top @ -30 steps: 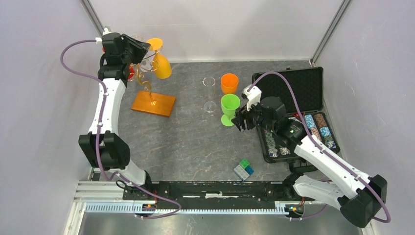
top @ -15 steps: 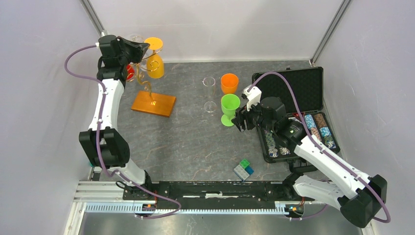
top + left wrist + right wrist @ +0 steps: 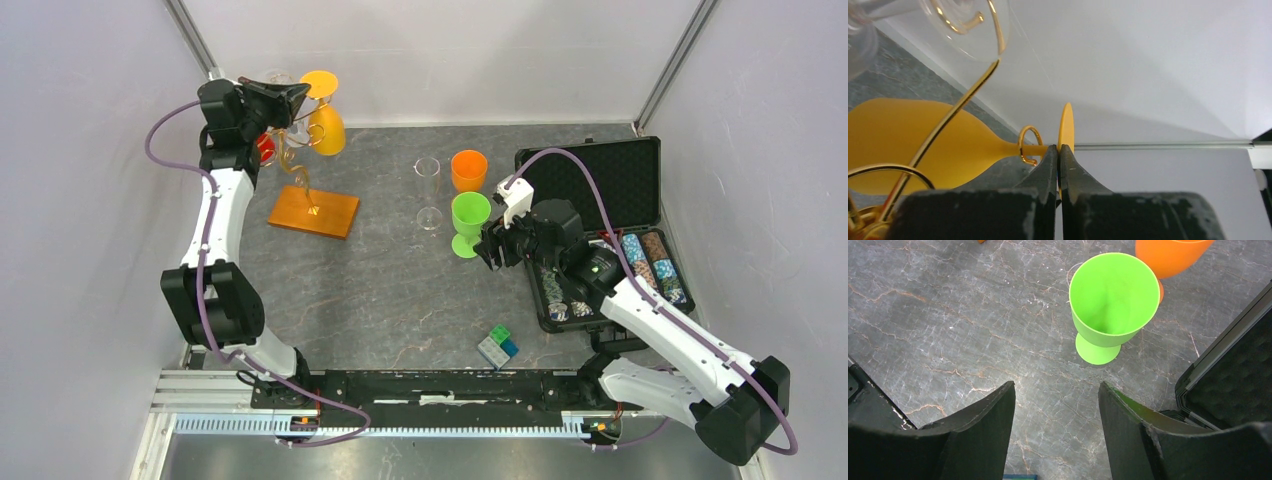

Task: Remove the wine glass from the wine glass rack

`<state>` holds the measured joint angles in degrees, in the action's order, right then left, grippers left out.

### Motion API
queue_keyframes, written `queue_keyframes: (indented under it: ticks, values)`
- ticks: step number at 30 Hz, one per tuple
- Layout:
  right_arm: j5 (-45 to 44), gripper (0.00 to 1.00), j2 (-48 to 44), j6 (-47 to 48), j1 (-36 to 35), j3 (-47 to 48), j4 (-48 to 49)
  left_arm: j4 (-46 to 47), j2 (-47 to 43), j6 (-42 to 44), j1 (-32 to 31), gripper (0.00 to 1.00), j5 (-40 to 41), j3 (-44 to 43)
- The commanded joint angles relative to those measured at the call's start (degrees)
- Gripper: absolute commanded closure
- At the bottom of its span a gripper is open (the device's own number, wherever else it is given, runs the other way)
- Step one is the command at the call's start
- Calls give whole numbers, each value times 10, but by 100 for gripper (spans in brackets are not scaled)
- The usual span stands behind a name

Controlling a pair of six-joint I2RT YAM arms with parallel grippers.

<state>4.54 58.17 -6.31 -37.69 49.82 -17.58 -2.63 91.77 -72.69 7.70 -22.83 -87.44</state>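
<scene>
A yellow wine glass hangs bowl-down from the wine glass rack, a gold wire stand on an orange base at the back left. My left gripper is shut on this glass where the stem meets the foot. In the left wrist view the closed fingertips pinch by the foot disc, and a gold hook rings the stem beside the yellow bowl. My right gripper is open and empty over the table, just short of a green glass.
A clear glass and a red one also hang on the rack. A clear glass, an orange glass and the green glass stand mid-table. An open black case with poker chips lies right. A small block lies near front.
My left wrist has shifted slightly toward the front left while holding the yellow glass, whose bowl swung left and then partly back. The right arm has not moved.
</scene>
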Motion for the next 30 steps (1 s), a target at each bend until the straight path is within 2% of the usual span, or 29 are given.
queue_keyframes:
  ticks: [1,12,21,30]
  values:
    - [2,33,-12,-5,2,-2,22,88,-18,-64,2,98,-56,9]
    - [7,33,-9,-9,2,-3,26,83,-45,-70,2,98,-81,32]
    - [9,33,-14,-9,2,-9,28,1,-91,-18,4,98,-28,30]
    - [6,27,-38,-9,2,-29,62,-22,-104,-9,12,98,13,28]
